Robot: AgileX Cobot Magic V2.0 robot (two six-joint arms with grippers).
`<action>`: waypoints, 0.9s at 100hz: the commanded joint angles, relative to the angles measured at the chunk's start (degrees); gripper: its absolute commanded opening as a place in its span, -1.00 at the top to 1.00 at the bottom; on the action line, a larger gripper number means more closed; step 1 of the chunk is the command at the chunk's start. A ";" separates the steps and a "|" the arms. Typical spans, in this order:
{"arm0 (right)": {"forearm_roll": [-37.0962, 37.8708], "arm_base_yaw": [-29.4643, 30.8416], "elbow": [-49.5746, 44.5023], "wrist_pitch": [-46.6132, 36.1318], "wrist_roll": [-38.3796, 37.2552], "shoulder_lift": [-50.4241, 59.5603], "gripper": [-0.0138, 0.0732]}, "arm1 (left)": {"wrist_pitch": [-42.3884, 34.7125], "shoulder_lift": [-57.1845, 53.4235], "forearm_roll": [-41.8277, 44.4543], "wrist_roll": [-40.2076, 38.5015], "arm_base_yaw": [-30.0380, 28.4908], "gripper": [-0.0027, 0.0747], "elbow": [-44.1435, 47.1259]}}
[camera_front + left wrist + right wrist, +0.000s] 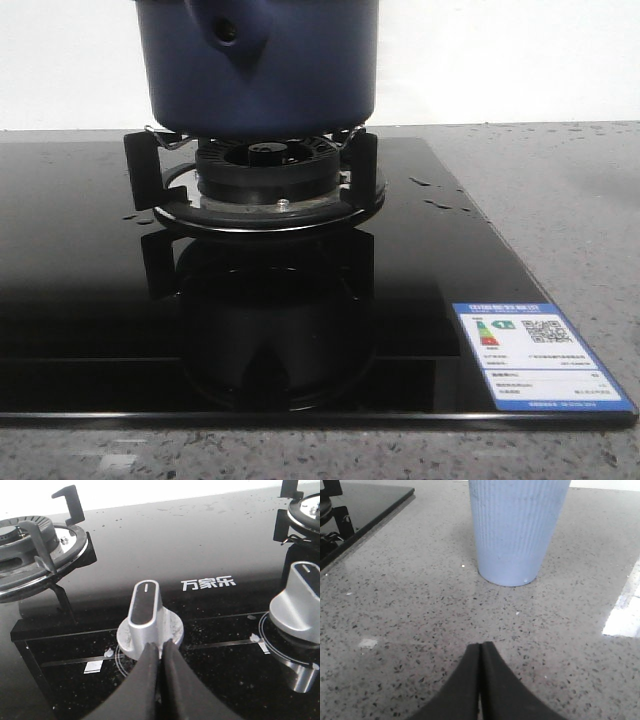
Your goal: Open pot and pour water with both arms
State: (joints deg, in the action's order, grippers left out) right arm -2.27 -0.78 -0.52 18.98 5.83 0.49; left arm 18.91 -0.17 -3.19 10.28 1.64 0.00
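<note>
The dark navy-blue pot [300, 80] stands on the gas burner [265, 180] in the front view, its handle stub with a round hole [228, 32] facing the camera; its top is cut off by the frame. No gripper shows in the front view. My left gripper [159, 645] is shut and empty, just in front of a silver stove knob [146, 617]. My right gripper [480, 646] is shut and empty above the speckled counter, short of a pale-blue ribbed cup [515, 530].
The black glass hob [100, 300] carries an energy label [535, 355] at its front right corner. A second knob [300, 602] and an empty burner [30, 555] show in the left wrist view. Grey speckled counter [420, 630] surrounds the hob.
</note>
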 commanded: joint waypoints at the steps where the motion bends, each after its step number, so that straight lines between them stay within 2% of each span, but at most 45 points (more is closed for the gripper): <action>1: 0.13 0.21 -1.57 -0.76 0.14 0.89 0.85 | -2.56 -1.53 -0.59 -0.63 -0.10 0.98 1.96; 67: 0.73 0.21 -1.57 -0.99 0.14 0.89 0.85 | -2.56 -1.53 1.21 -0.63 -0.10 0.98 1.96; 77: 1.80 0.21 -1.57 -5.64 0.14 0.89 0.85 | -2.81 -1.53 3.19 -0.63 -0.10 0.98 1.96; 90: -3.32 0.21 -1.57 -14.43 0.14 0.89 0.85 | -2.81 -1.53 3.19 -0.63 -0.10 0.98 1.96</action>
State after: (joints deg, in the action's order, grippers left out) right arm -2.81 -0.78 -0.52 13.96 5.83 0.49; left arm 18.91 -0.17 -0.38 10.28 1.64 0.00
